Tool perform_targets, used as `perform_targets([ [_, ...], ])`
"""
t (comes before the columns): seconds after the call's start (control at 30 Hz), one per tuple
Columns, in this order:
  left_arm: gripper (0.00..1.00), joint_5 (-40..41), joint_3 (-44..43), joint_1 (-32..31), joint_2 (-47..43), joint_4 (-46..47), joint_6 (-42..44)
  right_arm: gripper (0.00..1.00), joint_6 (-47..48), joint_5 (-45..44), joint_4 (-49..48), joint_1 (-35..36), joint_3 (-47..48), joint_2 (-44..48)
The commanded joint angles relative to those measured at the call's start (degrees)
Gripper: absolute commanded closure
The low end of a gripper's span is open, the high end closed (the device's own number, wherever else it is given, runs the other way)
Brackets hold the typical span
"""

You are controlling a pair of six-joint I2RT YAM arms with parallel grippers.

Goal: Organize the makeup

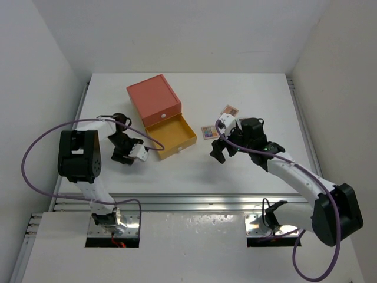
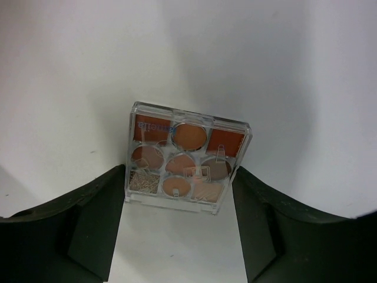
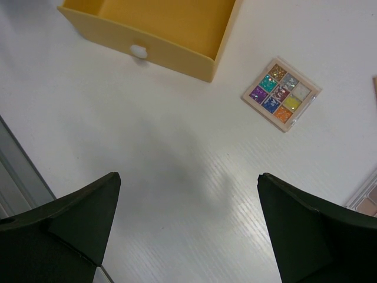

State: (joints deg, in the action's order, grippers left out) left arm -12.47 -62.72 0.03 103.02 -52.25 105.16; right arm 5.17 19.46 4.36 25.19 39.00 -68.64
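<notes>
A clear-lidded palette [image 2: 182, 159] of pink-brown pans lies on the white table at the left. My left gripper [image 2: 179, 174] has a fingertip against each side of its near end. From above, the left gripper [image 1: 131, 154] sits left of the drawer, with the palette [image 1: 140, 152] mostly hidden under it. A small multicoloured palette [image 3: 281, 94] lies right of the drawer, also seen from above [image 1: 209, 131]. Another palette [image 1: 230, 110] lies behind it. My right gripper [image 3: 188, 177] hangs open over bare table near these two [image 1: 219, 148].
The orange-red box [image 1: 154, 99] stands at the back centre. Its yellow drawer [image 1: 171, 135] is pulled out and shows nothing inside [image 3: 159, 23]. A metal rail [image 1: 188, 203] runs along the table's near edge. Walls close in the left, right and back.
</notes>
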Motion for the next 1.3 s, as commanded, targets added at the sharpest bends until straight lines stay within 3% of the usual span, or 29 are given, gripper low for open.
perform_targets([
  [0.0,0.53,-6.3,6.2,0.1,0.3,-5.9,-5.2,0.00,0.8,-0.2,-2.6,-0.8,-1.2,1.6],
  [0.27,0.55,-22.3,1.0,5.2,-7.9,-10.2,-22.0,0.00,-1.5,2.3,-9.6,-2.1,-0.2,-1.5],
  [0.4,0.55,-24.3,-3.3,5.8,-13.6,-11.5,-32.2,0.00,-12.0,0.1,-13.3,-5.2,3.2,-6.1],
  [0.6,0.53,-24.4,-8.5,-1.8,-20.4,-5.1,-55.0,0.00,-13.3,-9.9,-11.7,-7.3,9.6,-12.3],
  [0.67,0.52,-23.1,-10.9,-6.4,-20.4,-1.0,-67.3,0.00,-14.1,-11.5,-10.7,-8.0,10.2,-13.1],
  [0.73,0.52,-22.3,-12.6,-9.2,-17.0,4.6,-77.8,0.00,-14.2,-13.6,-10.4,-8.2,10.6,-13.7],
  [0.83,0.52,-19.8,-15.6,-14.2,-11.7,11.5,-86.9,0.00,-13.9,-17.5,-8.0,-9.4,12.8,-15.8],
  [1.07,0.52,-10.4,-23.2,-18.4,1.1,15.2,-95.5,0.01,-14.4,-23.7,3.8,-13.3,25.1,-25.5],
  [1.27,0.49,-5.2,-20.4,-21.0,3.0,20.2,-96.6,0.03,-12.5,-23.2,11.0,-18.8,32.6,-35.1],
])
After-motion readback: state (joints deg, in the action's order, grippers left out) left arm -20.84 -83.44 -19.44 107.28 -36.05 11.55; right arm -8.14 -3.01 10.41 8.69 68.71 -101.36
